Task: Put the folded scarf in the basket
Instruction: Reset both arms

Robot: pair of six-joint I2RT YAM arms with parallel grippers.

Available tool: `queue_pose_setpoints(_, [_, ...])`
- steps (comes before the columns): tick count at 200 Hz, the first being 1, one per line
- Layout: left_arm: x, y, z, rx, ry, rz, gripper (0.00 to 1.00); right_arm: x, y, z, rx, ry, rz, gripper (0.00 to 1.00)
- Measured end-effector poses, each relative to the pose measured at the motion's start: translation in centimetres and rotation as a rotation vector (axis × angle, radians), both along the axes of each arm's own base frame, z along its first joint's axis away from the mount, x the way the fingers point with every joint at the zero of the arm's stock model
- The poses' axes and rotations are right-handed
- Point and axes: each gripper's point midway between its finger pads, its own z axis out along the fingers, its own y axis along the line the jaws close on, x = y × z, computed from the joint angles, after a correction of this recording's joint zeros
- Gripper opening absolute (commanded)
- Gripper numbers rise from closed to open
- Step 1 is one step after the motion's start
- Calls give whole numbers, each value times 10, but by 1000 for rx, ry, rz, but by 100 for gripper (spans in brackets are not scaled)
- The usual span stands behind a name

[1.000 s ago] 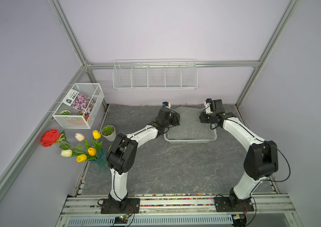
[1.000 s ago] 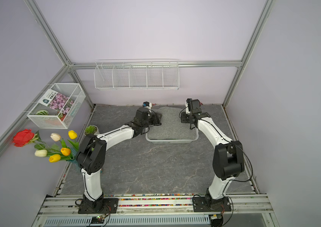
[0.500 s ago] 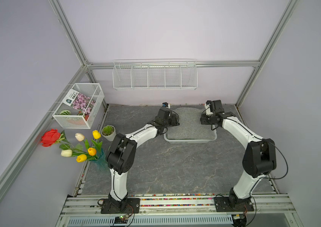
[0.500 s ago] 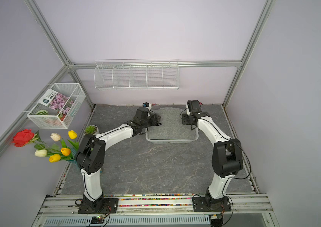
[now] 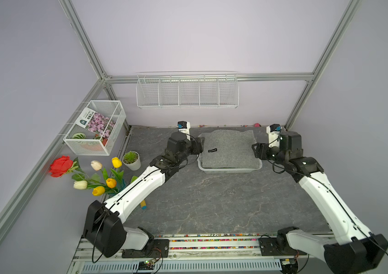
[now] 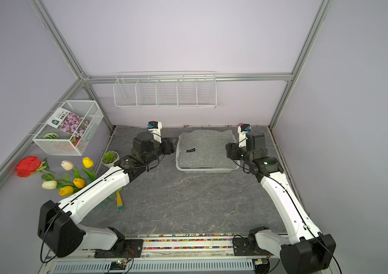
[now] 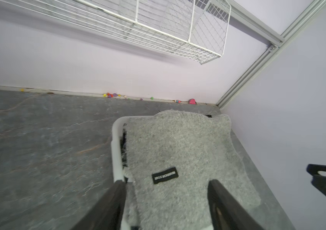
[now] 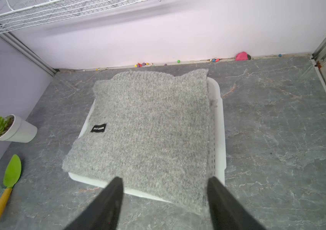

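Note:
The folded grey scarf [image 5: 229,149] [image 6: 206,149], with a small black label, lies in the low white basket [image 5: 229,169] [image 6: 208,169] at the back middle of the table. In the right wrist view one scarf [image 8: 148,129] corner spills over the basket [image 8: 221,139] rim onto the table. My left gripper [image 5: 200,144] [image 7: 165,182] is open above the basket's left rim [image 7: 116,159], its fingers raised clear of the scarf [image 7: 178,149] edge. My right gripper [image 5: 255,150] [image 8: 165,179] stands open just off the basket's right side, holding nothing.
A long white wire rack [image 5: 187,92] hangs on the back wall and a wire-mesh box [image 5: 95,128] on the left wall. A potted succulent [image 5: 131,160], artificial flowers [image 5: 88,175] and a green trowel [image 8: 8,179] sit left. Small beads [image 8: 144,64] line the back wall.
My right gripper has opened wide and drawn back to the right, off the scarf. My left gripper has opened a little wider above the basket's left rim.

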Motion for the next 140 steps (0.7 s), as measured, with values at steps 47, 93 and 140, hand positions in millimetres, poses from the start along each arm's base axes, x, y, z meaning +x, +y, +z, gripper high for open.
queue_pose_setpoints(47, [-30, 62, -33, 221, -67, 118, 100, -18, -15, -55, -37, 44, -56, 99])
queue_pose_setpoints(93, [-53, 125, -96, 385, -118, 204, 100, -25, -49, -126, -175, 35, -186, 99])
queue_pose_setpoints(140, [-41, 177, -132, 446, -106, 334, 100, -24, -59, -164, -269, -80, -183, 98])
